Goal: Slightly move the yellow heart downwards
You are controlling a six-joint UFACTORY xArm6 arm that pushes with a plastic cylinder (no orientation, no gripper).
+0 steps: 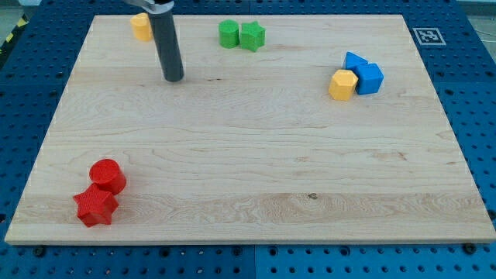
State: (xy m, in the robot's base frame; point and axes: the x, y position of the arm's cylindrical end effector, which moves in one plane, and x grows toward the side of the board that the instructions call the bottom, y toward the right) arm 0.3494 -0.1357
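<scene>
My tip (pixel 173 77) sits below-right of the yellow heart (pixel 141 26) at the worktop's top-left corner (no pincer fitted; state untellable).

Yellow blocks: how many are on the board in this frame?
2. One yellow block sits at the view's top left, just left of the rod, above my tip; the other yellow block touches the blue blocks at right.

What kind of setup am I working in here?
Likely a lab bench for pushing tests: a wooden board on a blue perforated table, a printed marker tag, and my tip below the yellow heart.
</scene>
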